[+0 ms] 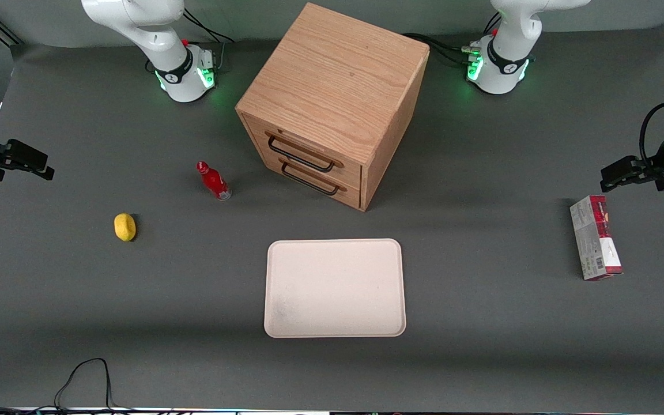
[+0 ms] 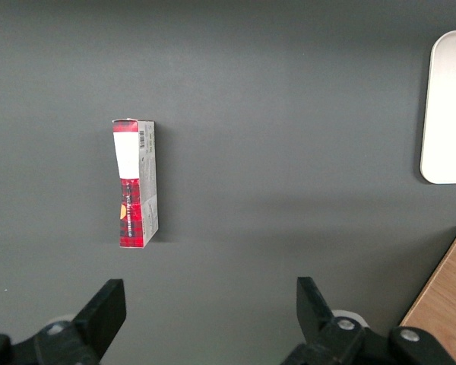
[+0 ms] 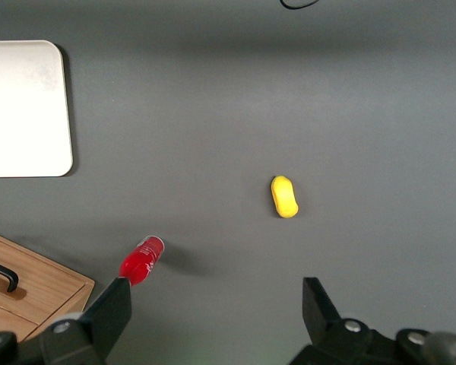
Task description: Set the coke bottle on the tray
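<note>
Gripper (image 1: pixel 49 171) parked at the surface's working-arm edge, jaws spread, holding nothing. Small red coke bottle (image 1: pixel 212 180) stands upright; we'd descend over its cap, then carry it to the cream rectangular tray (image 1: pixel 335 287).

Coke bottle (image 1: pixel 212 181) upright on table, beside wooden cabinet (image 1: pixel 332 104); tray (image 1: pixel 335 287) bare, nearer camera; gripper (image 1: pixel 44 170) at working arm's end, well apart.

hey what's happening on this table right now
Nothing is being handled yet. The gripper hangs open and empty above the working arm's end of the table. The coke bottle stands on the table beside the wooden drawer cabinet, and the tray, nearer the front camera, has nothing on it. A yellow object lies near the bottle, and a red-and-grey carton sits toward the parked arm's end.
</note>
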Action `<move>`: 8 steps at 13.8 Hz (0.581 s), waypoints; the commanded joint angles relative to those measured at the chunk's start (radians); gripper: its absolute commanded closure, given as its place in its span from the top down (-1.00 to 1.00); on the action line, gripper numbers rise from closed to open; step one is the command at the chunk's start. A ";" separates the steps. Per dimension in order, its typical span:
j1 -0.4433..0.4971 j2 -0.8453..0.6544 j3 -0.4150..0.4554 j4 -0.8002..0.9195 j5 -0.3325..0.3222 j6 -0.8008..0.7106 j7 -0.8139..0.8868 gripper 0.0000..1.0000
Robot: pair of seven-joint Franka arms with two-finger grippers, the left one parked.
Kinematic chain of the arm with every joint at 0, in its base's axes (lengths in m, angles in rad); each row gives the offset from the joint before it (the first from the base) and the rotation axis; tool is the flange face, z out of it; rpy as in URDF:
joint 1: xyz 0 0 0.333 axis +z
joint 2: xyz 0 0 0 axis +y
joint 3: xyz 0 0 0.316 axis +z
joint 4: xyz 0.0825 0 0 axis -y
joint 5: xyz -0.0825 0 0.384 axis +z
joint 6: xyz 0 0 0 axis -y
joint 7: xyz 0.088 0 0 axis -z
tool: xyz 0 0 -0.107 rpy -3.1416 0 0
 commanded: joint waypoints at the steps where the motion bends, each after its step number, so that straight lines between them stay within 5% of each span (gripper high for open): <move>1: 0.004 0.011 -0.005 0.021 0.000 -0.004 -0.018 1.00; 8: 0.021 0.003 0.002 0.017 0.006 -0.012 0.008 1.00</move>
